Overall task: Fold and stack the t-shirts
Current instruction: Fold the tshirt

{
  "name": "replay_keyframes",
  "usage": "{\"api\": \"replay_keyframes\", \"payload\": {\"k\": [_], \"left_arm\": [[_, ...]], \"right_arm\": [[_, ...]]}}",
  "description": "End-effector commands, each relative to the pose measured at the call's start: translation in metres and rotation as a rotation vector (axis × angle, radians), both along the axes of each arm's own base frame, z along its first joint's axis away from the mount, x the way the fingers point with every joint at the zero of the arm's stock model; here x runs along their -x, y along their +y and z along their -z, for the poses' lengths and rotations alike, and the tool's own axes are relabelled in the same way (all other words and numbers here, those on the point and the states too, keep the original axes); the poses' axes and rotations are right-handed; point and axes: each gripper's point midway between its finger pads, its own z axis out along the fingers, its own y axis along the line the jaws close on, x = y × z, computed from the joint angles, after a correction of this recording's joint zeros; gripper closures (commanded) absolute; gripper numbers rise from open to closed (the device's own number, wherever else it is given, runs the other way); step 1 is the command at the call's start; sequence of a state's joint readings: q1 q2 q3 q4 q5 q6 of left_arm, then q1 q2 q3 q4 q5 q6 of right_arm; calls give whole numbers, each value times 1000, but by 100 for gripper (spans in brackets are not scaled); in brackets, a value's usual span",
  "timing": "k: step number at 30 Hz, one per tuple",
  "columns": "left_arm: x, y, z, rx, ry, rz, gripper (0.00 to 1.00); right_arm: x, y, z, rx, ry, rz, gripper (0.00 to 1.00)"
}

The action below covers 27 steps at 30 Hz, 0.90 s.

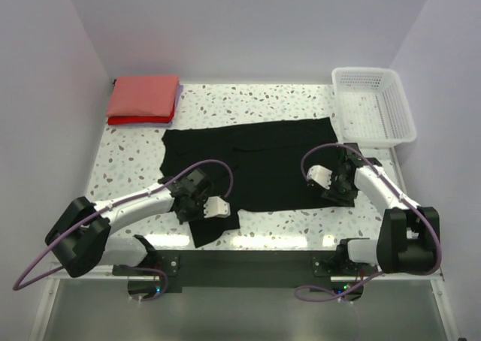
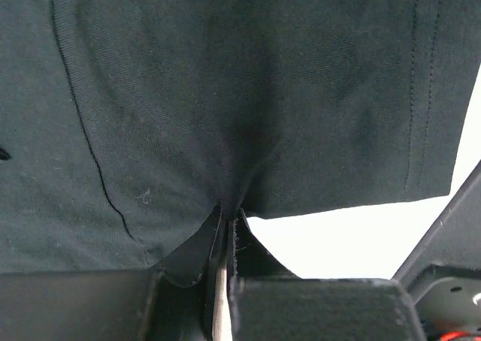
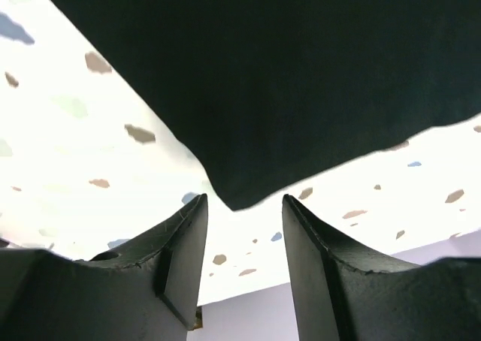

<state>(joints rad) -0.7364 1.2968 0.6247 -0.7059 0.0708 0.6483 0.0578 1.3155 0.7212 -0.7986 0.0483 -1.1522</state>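
The soft, matte black t-shirt lies spread flat on the speckled terrazzo table, its stitched hem puckered where the left gripper pinches it tight, while the right gripper stands spread, wedge-shaped fingers flanking a pointed corner.

No writing, label, brand, number or sign can be read in any of the views.
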Motion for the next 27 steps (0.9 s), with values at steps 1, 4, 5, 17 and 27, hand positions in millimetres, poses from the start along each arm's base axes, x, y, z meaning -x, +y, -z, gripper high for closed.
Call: {"api": "replay_keyframes", "payload": {"k": [1, 4, 5, 17, 27], "left_arm": [[20, 19, 1, -62, 69, 39, 100], [21, 21, -3, -66, 84, 36, 100], [21, 24, -5, -64, 96, 26, 100], [11, 29, -9, -38, 110, -21, 100], [12, 30, -8, -40, 123, -21, 100]], "right_arm": [[6, -1, -15, -34, 23, -49, 53], [12, 4, -13, -64, 52, -61, 56], [13, 5, -12, -71, 60, -63, 57], [29, 16, -7, -137, 144, -98, 69], [49, 17, 4, -146, 195, -101, 68]]}}
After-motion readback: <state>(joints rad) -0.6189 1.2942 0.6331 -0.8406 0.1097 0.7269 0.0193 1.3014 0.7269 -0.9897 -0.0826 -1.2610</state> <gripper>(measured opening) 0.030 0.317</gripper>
